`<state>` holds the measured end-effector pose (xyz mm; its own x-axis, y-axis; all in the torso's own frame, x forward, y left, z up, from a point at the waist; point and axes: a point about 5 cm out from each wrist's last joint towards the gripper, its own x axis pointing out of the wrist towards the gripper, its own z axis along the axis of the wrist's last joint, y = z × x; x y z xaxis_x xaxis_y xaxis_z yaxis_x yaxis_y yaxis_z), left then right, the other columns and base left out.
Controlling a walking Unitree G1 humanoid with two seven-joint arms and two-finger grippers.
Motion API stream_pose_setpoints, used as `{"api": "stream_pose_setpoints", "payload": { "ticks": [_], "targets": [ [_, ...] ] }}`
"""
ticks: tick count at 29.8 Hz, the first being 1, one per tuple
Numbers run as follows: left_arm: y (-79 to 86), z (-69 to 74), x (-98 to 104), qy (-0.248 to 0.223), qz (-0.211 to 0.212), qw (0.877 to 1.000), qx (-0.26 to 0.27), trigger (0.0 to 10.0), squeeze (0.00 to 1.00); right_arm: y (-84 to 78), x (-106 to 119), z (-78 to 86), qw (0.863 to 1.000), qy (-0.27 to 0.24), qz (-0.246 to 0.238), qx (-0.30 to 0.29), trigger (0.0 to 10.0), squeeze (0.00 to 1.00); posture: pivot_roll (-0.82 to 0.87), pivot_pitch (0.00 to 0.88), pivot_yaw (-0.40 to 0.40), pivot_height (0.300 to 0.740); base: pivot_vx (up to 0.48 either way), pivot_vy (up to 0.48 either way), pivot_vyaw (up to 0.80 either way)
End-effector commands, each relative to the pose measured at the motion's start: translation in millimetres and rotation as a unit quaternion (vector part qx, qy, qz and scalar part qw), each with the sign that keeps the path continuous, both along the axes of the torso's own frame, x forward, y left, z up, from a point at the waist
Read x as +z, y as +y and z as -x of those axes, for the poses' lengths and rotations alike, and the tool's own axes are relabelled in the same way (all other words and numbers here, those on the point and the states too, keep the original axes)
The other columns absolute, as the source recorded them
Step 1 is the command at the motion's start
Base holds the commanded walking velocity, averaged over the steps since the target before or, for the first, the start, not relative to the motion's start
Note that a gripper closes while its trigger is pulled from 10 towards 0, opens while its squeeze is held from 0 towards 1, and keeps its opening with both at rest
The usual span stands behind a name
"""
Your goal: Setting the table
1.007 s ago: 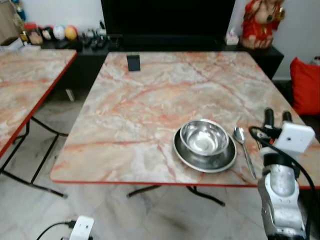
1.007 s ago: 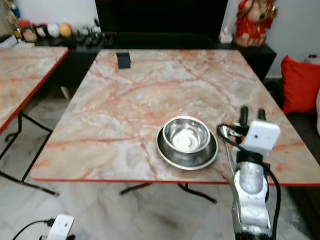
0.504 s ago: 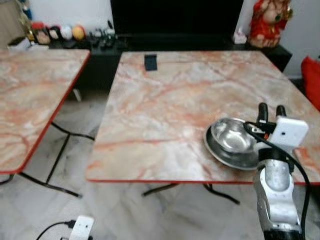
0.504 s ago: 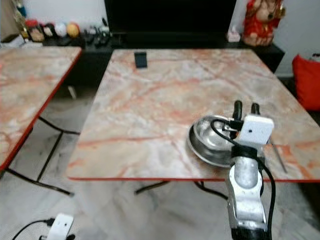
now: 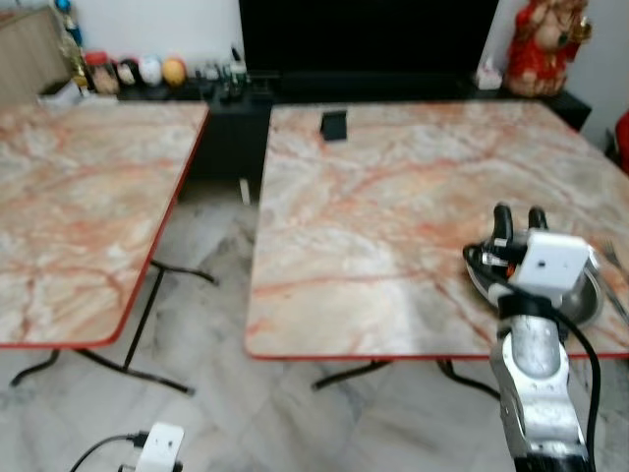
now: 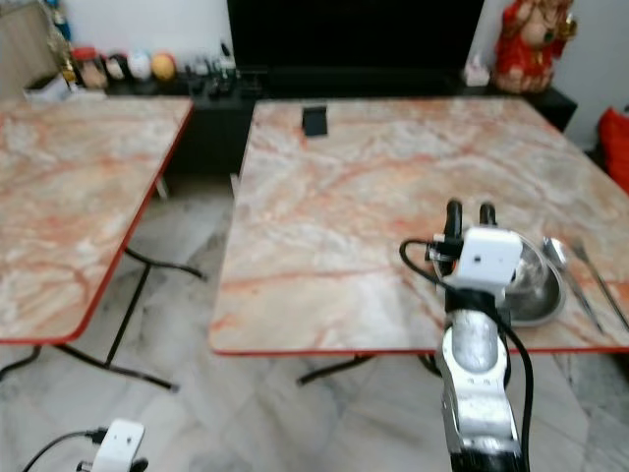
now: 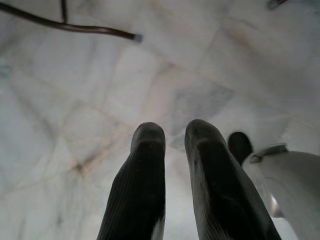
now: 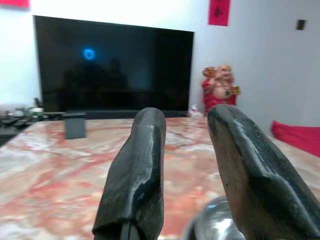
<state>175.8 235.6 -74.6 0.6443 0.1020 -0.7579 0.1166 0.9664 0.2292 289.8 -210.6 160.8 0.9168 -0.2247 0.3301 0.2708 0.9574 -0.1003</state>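
A steel bowl sits in a steel plate near the front right edge of the marble table. Right of them lie a spoon and a thin fork. My right gripper is raised upright just in front of the bowl, partly hiding it; it is open with nothing between its fingers. The bowl's rim shows low in the right wrist view. My left gripper hangs over the floor tiles, fingers close together and empty.
A second marble table stands at the left, with a floor gap between the two. A small black box rests at the far side of the main table. Behind are a dark TV and a red statue.
The whole view has swung to the left: the left table fills more of the picture and the bowl sits nearer the right edge. My right gripper stays raised and is now in front of the bowl.
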Motion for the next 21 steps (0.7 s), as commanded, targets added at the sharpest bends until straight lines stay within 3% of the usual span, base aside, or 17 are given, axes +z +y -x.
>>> {"api": "stream_pose_setpoints", "payload": {
  "ticks": [1, 14, 21],
  "targets": [
    [-1.6, 5.1, -3.0, 0.007, 0.003, 1.0, 0.005, 10.0, 0.0, -3.0, 1.5, 1.3, 1.0, 0.0, 0.004, -0.002, 10.0, 0.0, -0.02, 0.0, 0.013, 0.74, 0.0, 0.364, 0.8],
    [-1.0, 4.6, -2.6, 0.007, 0.002, 1.0, 0.004, 10.0, 0.0, 1.4, 0.1, 0.1, 1.0, 0.004, 0.002, 0.01, 10.0, 0.0, -0.01, 0.0, 0.014, 0.74, 0.0, 0.366, 0.62],
    [-0.8, 4.5, -2.5, 0.007, 0.002, 1.0, 0.004, 10.0, 0.0, 2.1, -1.7, 0.3, 1.0, 0.007, -0.003, 0.013, 10.0, 0.0, -0.01, 0.0, 0.015, 0.74, 0.0, 0.367, 0.12]
  ]
}}
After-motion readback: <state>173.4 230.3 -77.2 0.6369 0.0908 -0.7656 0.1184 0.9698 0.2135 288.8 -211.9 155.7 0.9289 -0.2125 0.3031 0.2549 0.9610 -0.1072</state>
